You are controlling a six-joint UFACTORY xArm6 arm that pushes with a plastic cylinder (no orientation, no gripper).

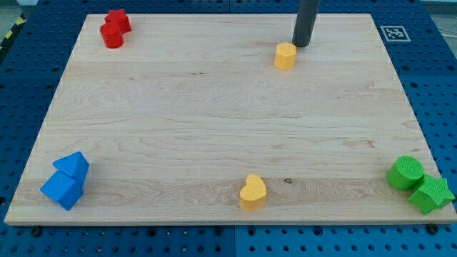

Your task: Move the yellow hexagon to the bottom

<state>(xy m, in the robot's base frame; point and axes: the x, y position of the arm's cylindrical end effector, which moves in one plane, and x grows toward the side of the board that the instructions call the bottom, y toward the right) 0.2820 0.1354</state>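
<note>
The yellow hexagon (285, 56) sits near the view's top, right of the middle of the wooden board (214, 107). My tip (301, 45) is just above and to the right of the hexagon, very close to it or touching; I cannot tell which. A yellow heart (252, 192) lies near the board's bottom edge, below the hexagon.
Two red blocks (114, 29) sit together at the top left corner. Two blue blocks (66, 180) sit at the bottom left. A green cylinder (405, 173) and a green star (431, 194) sit at the bottom right. A tag marker (393, 33) is at the top right corner.
</note>
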